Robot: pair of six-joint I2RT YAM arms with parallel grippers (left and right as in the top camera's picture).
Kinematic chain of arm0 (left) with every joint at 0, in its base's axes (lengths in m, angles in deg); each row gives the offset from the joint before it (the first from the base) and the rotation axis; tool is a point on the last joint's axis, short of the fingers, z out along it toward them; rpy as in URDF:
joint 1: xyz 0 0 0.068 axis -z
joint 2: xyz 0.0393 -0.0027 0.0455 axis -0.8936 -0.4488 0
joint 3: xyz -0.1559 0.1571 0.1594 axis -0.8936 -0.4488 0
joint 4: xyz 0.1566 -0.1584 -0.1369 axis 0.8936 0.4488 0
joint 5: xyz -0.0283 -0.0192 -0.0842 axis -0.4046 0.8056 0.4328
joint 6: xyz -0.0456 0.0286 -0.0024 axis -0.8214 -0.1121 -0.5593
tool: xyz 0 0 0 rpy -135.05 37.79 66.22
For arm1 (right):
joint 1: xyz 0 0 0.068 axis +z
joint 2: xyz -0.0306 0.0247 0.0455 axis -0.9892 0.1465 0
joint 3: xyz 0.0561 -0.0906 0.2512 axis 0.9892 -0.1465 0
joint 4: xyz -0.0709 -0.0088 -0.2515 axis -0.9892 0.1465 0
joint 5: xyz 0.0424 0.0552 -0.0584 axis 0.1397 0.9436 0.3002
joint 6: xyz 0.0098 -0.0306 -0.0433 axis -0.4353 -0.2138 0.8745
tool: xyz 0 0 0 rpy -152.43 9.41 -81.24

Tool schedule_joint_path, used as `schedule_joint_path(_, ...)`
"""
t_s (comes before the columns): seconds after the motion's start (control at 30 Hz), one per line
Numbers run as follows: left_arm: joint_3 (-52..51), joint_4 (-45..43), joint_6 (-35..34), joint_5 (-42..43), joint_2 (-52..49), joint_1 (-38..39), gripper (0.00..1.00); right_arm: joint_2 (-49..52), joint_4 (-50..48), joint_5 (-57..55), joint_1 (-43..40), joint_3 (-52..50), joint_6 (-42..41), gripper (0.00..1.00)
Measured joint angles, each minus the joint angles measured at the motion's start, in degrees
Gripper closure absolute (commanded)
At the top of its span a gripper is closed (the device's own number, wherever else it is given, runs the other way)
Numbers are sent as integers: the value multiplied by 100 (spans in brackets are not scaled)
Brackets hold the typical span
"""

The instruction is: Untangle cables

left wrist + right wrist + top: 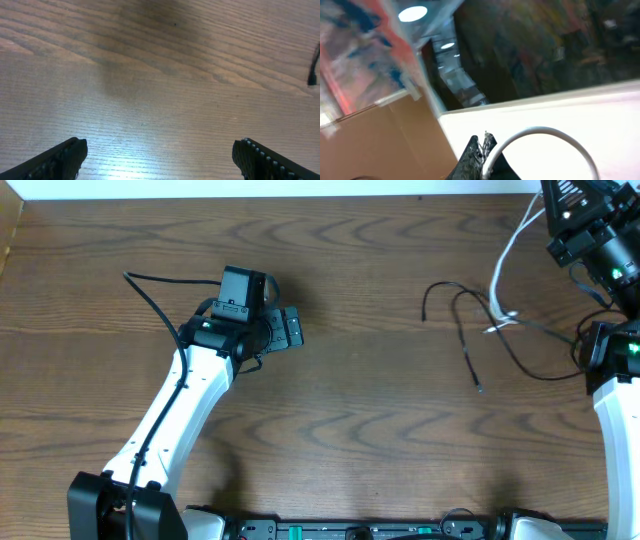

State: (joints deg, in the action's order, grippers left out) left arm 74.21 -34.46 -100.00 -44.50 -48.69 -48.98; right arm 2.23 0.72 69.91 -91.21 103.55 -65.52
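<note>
Both cables on R half of table (380, 450), well apart from L gripper (293, 330), which hangs over table L of centre, jaws spread, nothing btwn them. Lower cable (468, 340) lies looped on table, one end pointing front, another strand running far R. Upper cable (500, 270) crosses it at the loops, then runs up/back to R gripper (482, 137) at back-R corner, pinched there.

White cable (540, 130) in an arch from dark fingers (472, 156), brown cardboard (380, 145) at left
</note>
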Motion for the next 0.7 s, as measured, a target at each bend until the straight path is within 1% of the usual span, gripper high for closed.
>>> schedule_joint_path(0.03,0,0,0,0,0,0,2,-15,601,-173,0,24,116,99)
schedule_joint_path(0.07,0,-2,0,0,0,0,2,-17,892,-282,2,26,177,99)
schedule_joint_path(0.13,0,-4,-2,0,0,0,2,-20,2164,-719,9,66,282,99)
schedule_joint_path(0.2,0,-2,-11,0,0,0,2,28,3792,-1405,13,28,463,99)
schedule_joint_path(0.23,0,2,-13,0,0,0,2,68,4308,-1661,13,39,533,99)
schedule_joint_path(0.3,0,0,-13,0,0,0,2,186,5641,-2223,13,28,691,99)
schedule_joint_path(0.33,0,2,-13,0,0,0,2,282,5982,-2428,11,13,761,99)
schedule_joint_path(0.4,0,2,-13,0,0,0,2,507,6334,-2656,13,4,935,99)
schedule_joint_path(0.47,0,-2,-13,0,0,0,2,695,6304,-2675,11,2,1161,99)
schedule_joint_path(0.6,0,0,-13,0,0,0,2,741,5412,-2365,13,-11,1429,99)
schedule_joint_path(0.67,0,-4,-13,0,0,0,2,739,4448,-1952,13,-4,1561,99)
schedule_joint_path(0.7,0,2,-13,0,0,0,2,730,4146,-1843,11,-22,1578,99)
